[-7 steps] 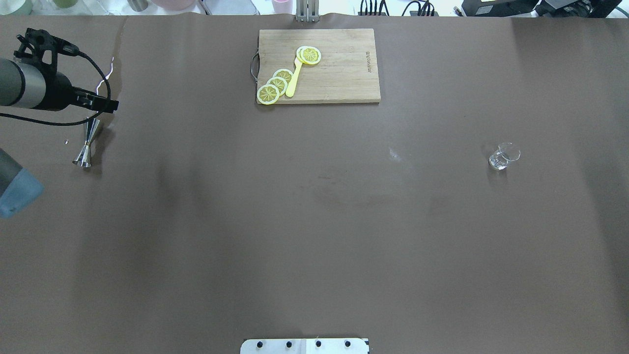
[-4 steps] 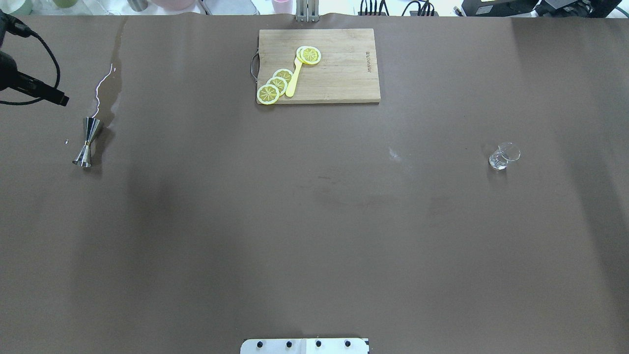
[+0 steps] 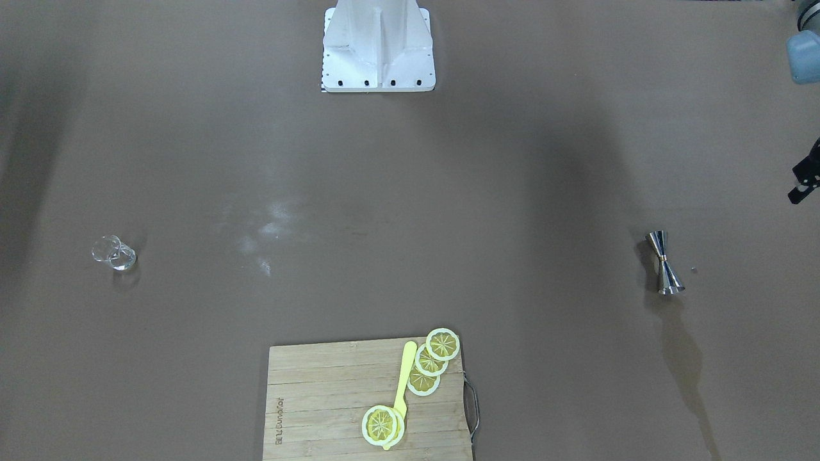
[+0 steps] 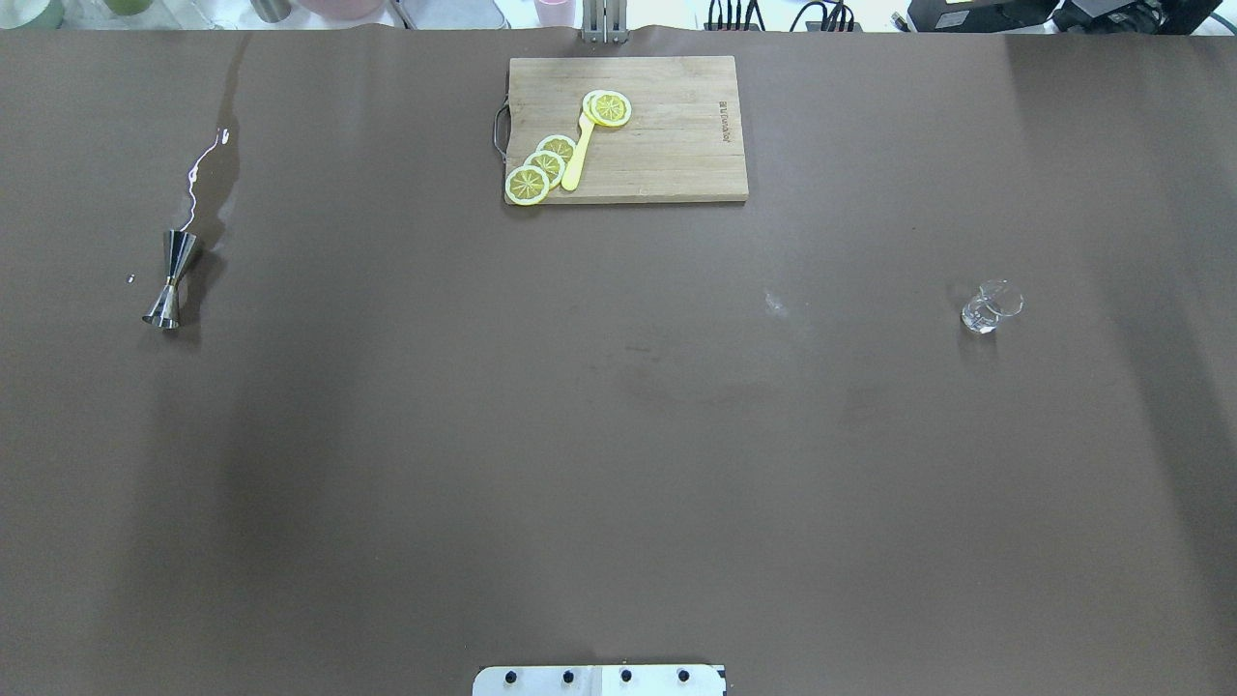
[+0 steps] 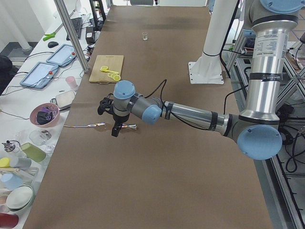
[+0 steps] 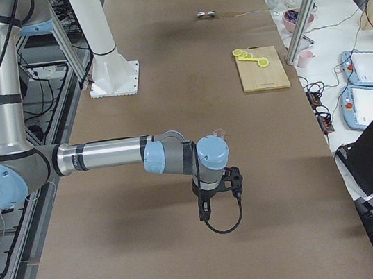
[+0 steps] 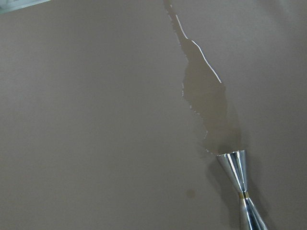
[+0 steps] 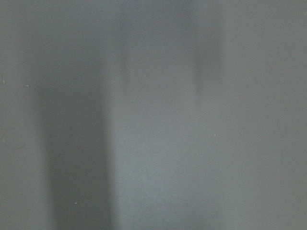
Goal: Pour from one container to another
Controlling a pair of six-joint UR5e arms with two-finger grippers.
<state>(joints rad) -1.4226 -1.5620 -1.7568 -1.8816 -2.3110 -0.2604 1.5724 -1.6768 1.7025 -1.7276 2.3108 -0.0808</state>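
Note:
The steel jigger (image 4: 171, 280) lies on its side at the table's far left, also seen in the front view (image 3: 664, 262) and close up in the left wrist view (image 7: 239, 179). Nothing holds it. The clear glass cup (image 4: 991, 307) stands alone far to the right (image 3: 114, 253). My left gripper (image 5: 114, 132) hovers just beside the jigger, off the table's left edge; only a black tip of it (image 3: 799, 191) enters the front view, and I cannot tell its state. My right gripper (image 6: 203, 213) hangs over bare table; its state is also unclear.
A wet spill streak (image 4: 198, 174) runs from the jigger's mouth toward the back edge (image 7: 206, 96). A wooden cutting board (image 4: 667, 145) with lemon slices and a yellow utensil sits at the back centre. The white robot base plate (image 4: 599, 680) is at the near edge.
My left arm has drawn back to the left and left the overhead view entirely. The jigger and the cup have not moved.

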